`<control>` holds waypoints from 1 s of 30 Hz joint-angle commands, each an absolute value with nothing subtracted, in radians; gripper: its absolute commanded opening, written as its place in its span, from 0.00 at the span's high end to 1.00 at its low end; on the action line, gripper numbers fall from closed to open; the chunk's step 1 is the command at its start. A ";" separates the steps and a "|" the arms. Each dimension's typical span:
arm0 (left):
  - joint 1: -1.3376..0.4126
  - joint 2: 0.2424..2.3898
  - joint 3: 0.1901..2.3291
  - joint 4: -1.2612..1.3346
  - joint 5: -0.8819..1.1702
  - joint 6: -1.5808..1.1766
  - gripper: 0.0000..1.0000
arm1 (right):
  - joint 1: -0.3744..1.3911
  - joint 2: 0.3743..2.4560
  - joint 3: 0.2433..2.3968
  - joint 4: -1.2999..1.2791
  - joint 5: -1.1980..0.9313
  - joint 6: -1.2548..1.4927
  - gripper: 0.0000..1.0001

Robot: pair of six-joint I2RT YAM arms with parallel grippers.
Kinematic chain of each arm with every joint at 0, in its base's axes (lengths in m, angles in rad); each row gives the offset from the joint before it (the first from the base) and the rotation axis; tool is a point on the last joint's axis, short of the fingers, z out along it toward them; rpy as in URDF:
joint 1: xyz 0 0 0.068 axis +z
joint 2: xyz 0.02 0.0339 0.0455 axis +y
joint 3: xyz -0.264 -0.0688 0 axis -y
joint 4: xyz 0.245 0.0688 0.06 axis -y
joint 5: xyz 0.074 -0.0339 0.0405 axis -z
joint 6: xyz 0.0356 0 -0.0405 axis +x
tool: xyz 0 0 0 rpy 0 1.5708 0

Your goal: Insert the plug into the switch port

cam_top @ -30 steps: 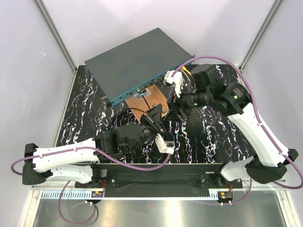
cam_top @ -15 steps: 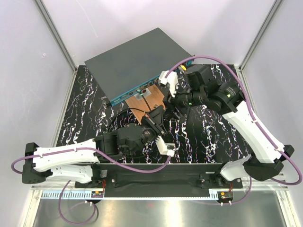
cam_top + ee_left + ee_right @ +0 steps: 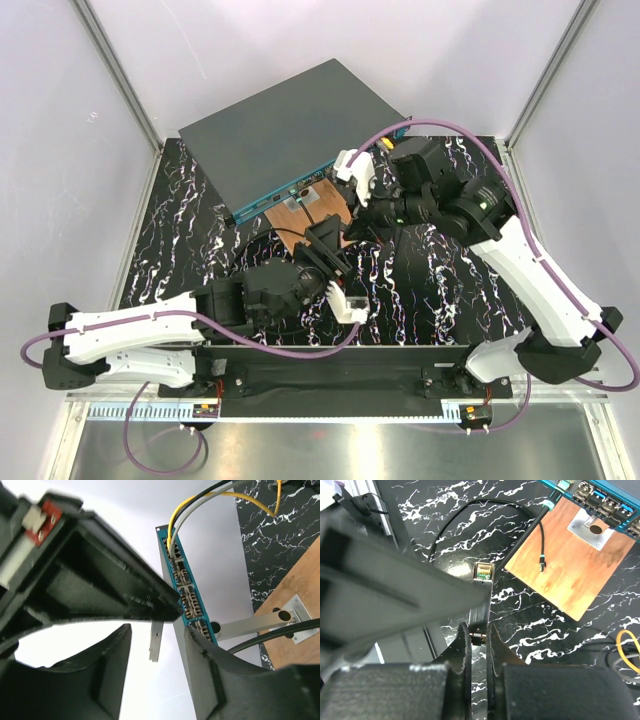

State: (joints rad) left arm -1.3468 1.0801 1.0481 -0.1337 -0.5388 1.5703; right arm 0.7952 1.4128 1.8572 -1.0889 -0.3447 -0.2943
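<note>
Plug (image 3: 482, 580) clamped in right hand (image 3: 477, 632), wrist angled toward switch (image 3: 280, 125); left hand (image 3: 325, 245) beside, fingers parted

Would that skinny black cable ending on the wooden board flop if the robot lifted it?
Probably floppy: the thin black cable lies in loose curves. Likely light too, being so thin against the brown wooden board.

In the right wrist view we lose the switch (image 3: 606, 504) past the edge at one o'clock; a blurred finger (image 3: 395, 595) fills nine o'clock and covers part of the plug (image 3: 483, 576).
</note>
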 commanded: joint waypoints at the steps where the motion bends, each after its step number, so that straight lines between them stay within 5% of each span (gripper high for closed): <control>1: -1.329 1.025 1.086 -0.169 -0.548 1.488 0.46 | 0.793 1.339 1.836 -1.049 -0.328 -0.333 1.00; 19: -1.353 0.973 1.032 -0.144 -0.453 1.551 0.38 | 0.795 1.344 1.842 -1.134 -0.485 -0.433 1.00; 26: -1.367 0.988 1.049 -0.164 -0.433 1.551 0.49 | 0.799 1.359 1.870 -1.143 -0.526 -0.437 1.00; 30: -1.376 0.988 1.043 -0.164 -0.425 1.552 0.66 | 0.801 1.361 1.876 -1.135 -0.546 -0.433 1.00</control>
